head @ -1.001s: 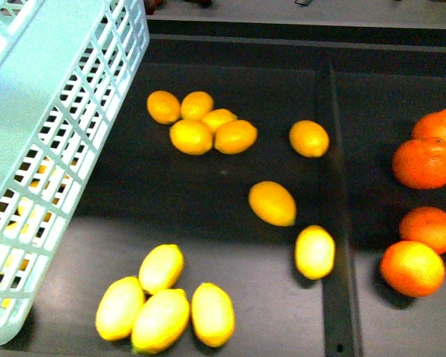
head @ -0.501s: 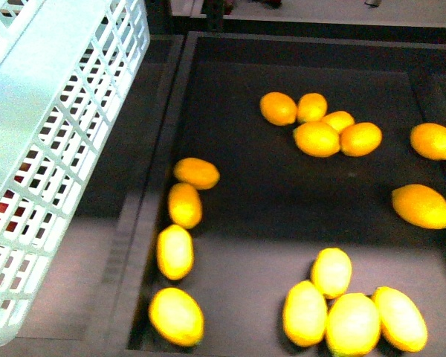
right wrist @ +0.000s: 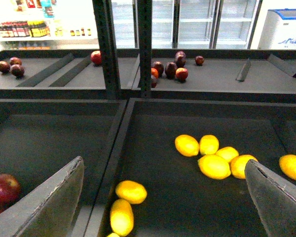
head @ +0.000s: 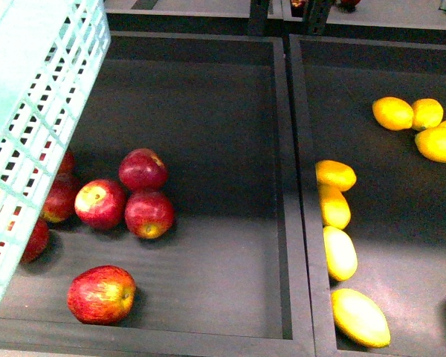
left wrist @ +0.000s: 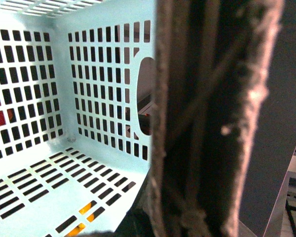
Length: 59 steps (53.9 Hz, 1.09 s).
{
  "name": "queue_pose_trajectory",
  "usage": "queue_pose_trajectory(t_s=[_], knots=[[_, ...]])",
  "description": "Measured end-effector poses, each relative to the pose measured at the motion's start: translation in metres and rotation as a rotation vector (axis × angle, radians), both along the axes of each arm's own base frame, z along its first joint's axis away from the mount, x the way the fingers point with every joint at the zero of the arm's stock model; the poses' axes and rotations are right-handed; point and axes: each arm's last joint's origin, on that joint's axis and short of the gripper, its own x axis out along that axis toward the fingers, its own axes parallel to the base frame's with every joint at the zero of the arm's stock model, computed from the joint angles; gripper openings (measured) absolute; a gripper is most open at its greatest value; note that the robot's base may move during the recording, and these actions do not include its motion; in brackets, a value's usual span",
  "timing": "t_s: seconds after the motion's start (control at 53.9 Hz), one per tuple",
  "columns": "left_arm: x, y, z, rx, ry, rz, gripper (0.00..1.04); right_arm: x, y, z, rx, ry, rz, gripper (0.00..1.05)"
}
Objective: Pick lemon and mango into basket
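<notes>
Front view has swung left since half a second ago. A bin of red apples point(head: 143, 169) now fills the left, where you saw only yellow fruit before, and the lemons point(head: 394, 113) have slid to the right edge. The basket point(head: 30, 111) keeps its place at upper left, tilted, with its lattice wall hanging in front of the nearest apples.

A raised dark divider point(head: 293, 186) parts the apple bin from the lemon bin. Four yellow fruit point(head: 334, 206) lie in a line just beside the divider. The nearer two are longer and paler, and you cannot tell whether they are lemons too. A back shelf point(right wrist: 222, 79) in the right wrist view carries dark red fruit.

The right fingers point(right wrist: 49, 207) stand spread wide with nothing between them, held above the bin floor and facing the lemon cluster. In the left wrist view one dark padded bar of the left fingers point(left wrist: 212, 123) blocks the foreground, with the basket's slotted inside beyond it. Those fingers grip the basket's wall, but you cannot tell how far they are parted.
</notes>
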Motion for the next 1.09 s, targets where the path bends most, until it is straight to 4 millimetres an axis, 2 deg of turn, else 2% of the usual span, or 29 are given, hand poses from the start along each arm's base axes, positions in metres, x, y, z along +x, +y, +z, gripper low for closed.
queue_pose_trajectory(t_s=[0.093,0.167,0.222,0.334,0.482,0.575,0.63,0.705,0.89,1.094], knots=[[0.000,-0.001,0.000,-0.008,0.003,-0.021,0.04,0.000,0.000,0.000,0.000,0.000,-0.002,0.96],[0.006,-0.008,0.002,0.165,0.194,-0.077,0.04,0.000,0.000,0.000,0.000,0.000,-0.002,0.96],[0.010,-0.012,0.003,0.283,0.238,-0.136,0.04,0.000,0.000,0.000,0.000,0.000,-0.002,0.96],[0.033,-0.024,-0.001,0.520,0.243,-0.263,0.04,0.000,0.000,0.000,0.000,0.000,-0.004,0.96],[0.063,-0.045,-0.006,0.572,0.186,-0.347,0.04,0.000,0.000,0.000,0.000,0.000,-0.005,0.96],[0.084,-0.068,-0.007,0.564,0.142,-0.445,0.04,0.000,0.000,0.000,0.000,0.000,-0.005,0.96],[0.098,-0.091,-0.008,0.543,0.105,-0.551,0.04,0.000,0.000,0.000,0.000,0.000,-0.005,0.96],[0.107,-0.117,-0.007,0.524,0.077,-0.664,0.04,0.000,0.000,0.000,0.000,0.000,-0.005,0.96],[0.110,-0.175,-0.012,0.533,0.047,-0.868,0.04,0.000,0.000,0.000,0.000,0.000,-0.005,0.96],[0.092,-0.207,-0.006,0.602,-0.030,-1.036,0.04,0.000,0.000,0.000,0.000,0.000,-0.005,0.96]])
